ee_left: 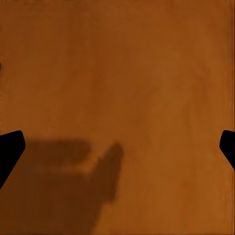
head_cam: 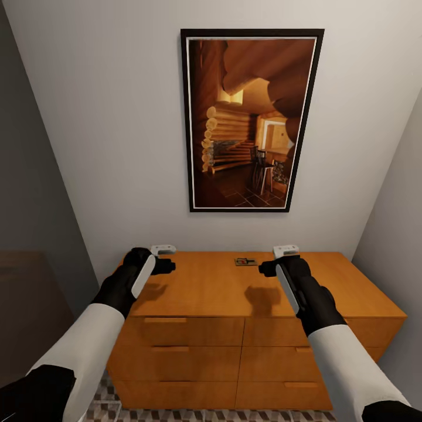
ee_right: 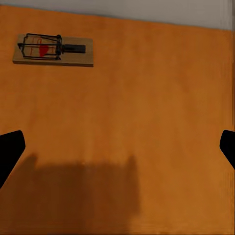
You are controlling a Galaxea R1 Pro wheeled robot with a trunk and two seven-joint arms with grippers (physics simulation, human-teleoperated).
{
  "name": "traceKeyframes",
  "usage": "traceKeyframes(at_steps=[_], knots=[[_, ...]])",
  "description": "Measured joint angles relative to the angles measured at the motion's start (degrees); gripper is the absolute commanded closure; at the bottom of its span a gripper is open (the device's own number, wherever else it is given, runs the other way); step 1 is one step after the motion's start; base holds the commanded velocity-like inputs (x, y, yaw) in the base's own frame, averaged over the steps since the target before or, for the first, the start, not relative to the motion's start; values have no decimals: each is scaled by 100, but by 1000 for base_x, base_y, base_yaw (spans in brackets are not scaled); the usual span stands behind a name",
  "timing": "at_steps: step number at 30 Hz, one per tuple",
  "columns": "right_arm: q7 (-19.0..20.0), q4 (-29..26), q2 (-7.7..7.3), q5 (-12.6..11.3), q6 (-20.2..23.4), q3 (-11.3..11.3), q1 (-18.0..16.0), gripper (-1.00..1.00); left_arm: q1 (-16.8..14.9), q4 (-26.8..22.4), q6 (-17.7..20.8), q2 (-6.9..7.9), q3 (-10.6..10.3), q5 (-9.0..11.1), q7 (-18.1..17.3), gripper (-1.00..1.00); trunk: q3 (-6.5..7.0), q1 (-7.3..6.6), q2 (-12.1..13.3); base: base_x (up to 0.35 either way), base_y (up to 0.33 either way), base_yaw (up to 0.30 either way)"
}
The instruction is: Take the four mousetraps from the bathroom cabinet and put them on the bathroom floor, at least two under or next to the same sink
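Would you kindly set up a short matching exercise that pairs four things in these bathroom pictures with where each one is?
Things:
1. mousetrap
2. framed picture
3. left gripper
4. bathroom floor

Places:
A. hanging on the wall above the cabinet
B. below the cabinet's drawers, at the foot of the head view
C. lying flat on the cabinet top, near the wall
D. above the left part of the cabinet top, open

Pairs: 1-C, 2-A, 3-D, 4-B
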Motion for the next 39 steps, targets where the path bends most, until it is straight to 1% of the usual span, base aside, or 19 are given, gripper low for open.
traceKeyframes(at_steps=[1,5,11,17,20,27,39], knots=[[-20,-73,0,-3,106,-7,0,-100,-2,-122,62,-3,-6,-9,2,-100,0,0,0,0,0,0],[-81,-162,-8,-11,221,-17,0,-100,-2,-389,167,-10,-19,-36,24,-100,0,0,0,0,0,0],[-116,-196,-9,-22,247,-26,-1,-100,-1,-521,210,-13,-22,-45,46,-100,0,0,0,0,0,45],[-117,-190,-16,-34,235,-30,0,-100,-1,-555,212,-29,-11,-49,128,-100,0,0,0,16,0,46],[-113,-189,-37,-42,224,-34,0,-100,-1,-552,200,-35,-6,-46,213,-100,0,-2,0,246,0,6],[-117,-188,-52,-56,218,-32,0,-100,-3,-556,186,-36,-11,-49,237,-100,0,-2,0,261,0,2],[-76,-118,-80,-87,205,-36,0,-100,-2,-506,175,-28,-22,-50,265,-100,0,0,0,21,0,0]])
